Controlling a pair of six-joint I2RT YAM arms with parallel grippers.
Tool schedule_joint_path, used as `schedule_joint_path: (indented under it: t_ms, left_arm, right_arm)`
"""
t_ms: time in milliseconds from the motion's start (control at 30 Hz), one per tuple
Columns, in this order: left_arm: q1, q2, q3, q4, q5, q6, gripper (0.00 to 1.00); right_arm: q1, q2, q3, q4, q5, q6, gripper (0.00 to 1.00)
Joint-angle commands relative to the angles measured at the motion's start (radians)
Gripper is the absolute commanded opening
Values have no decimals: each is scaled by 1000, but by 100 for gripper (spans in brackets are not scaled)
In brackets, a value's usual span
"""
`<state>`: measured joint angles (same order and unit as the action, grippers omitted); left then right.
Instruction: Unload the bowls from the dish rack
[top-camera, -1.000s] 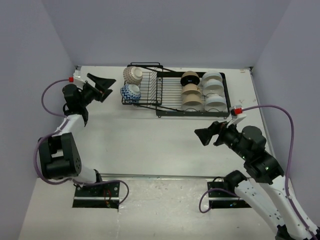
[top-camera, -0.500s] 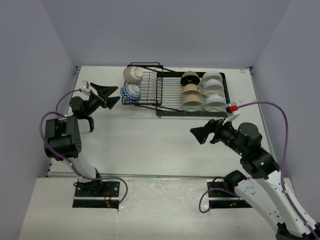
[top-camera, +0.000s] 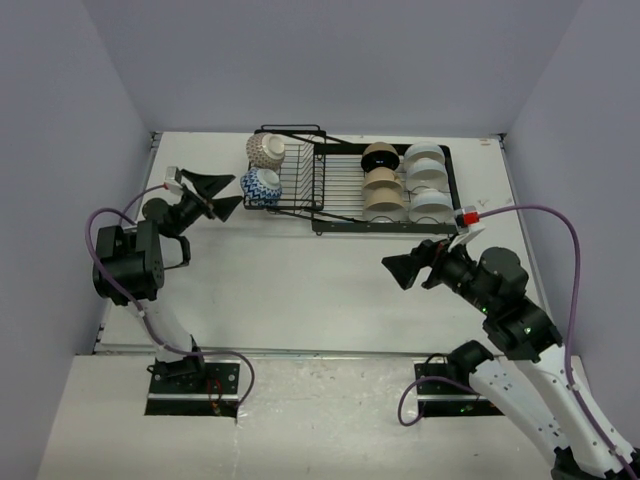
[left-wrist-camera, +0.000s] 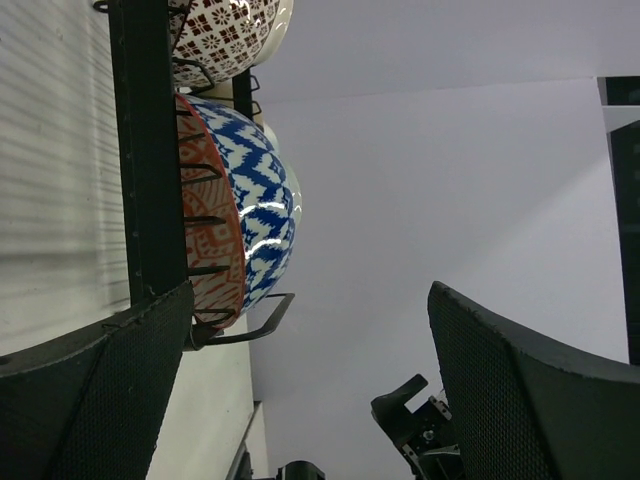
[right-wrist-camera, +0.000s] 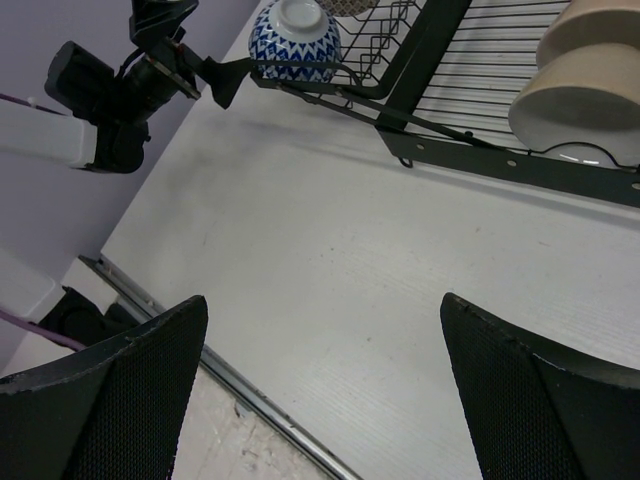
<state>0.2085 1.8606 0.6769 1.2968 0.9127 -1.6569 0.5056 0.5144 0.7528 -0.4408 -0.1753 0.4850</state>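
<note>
The black wire dish rack (top-camera: 300, 180) stands at the back of the table. Its small left basket holds a blue net-patterned bowl (top-camera: 262, 186) and a brown-patterned bowl (top-camera: 266, 150). The long section holds three beige bowls, only the back one showing black, and three white bowls (top-camera: 428, 180), all on edge. My left gripper (top-camera: 225, 193) is open and empty, just left of the blue bowl (left-wrist-camera: 255, 215), level with it. My right gripper (top-camera: 400, 270) is open and empty over bare table in front of the rack (right-wrist-camera: 480, 150).
The table's near edge has a metal rail (right-wrist-camera: 260, 405). Purple walls close the left, back and right sides. My left arm (right-wrist-camera: 120, 90) shows beside the blue bowl (right-wrist-camera: 295, 40) in the right wrist view.
My left gripper has swung down and right, from the back left toward the blue bowl. My right gripper has shifted slightly left. The bowls have not moved.
</note>
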Motion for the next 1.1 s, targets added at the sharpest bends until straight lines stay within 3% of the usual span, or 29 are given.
schedule_joint_path:
  t_ms: [0,567,1067]
  left_arm:
    - [5,34,21,196,31,-55,100]
    - [-29,55,78,216,37,-70,100]
    - [-60,143,121,453,9,-231,97]
  right_arm:
    - [1,-7,46,-3,5,-14,99]
    - [2,18,53,-9,22,1,99]
    - [2,27,59,-16,-44,-20,99]
